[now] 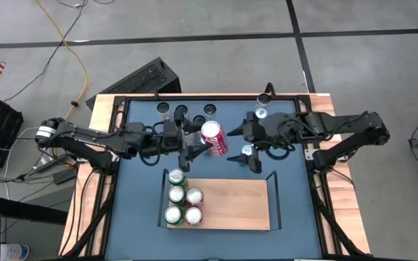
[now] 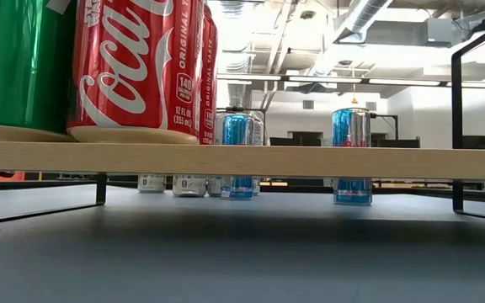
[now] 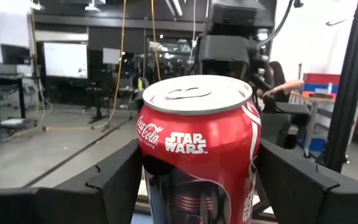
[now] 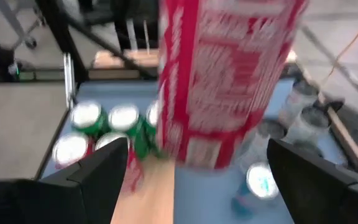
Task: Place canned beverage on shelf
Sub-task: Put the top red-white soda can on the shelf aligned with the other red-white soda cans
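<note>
Inspector: Status of the red cola can (image 1: 214, 138)?

Assessor: Lifted above the blue table (image 1: 216, 109), just behind the far edge of the light-wood shelf with black end rails (image 1: 238, 206). The left gripper (image 3: 191, 180) is clenched on its sides. The right gripper (image 1: 242, 154) sits just right of the can, jaws spread wide, grasping nothing.

Inspector: What is done?

Assessor: Five green and red cans (image 1: 183, 205) stand clustered at the shelf's left end.

Inspector: Remaining?

Assessor: In my judgement, carrying this can over bare board, setting it down, releasing. Slim blue cans (image 2: 351, 153) wait at the table's far side.
</note>
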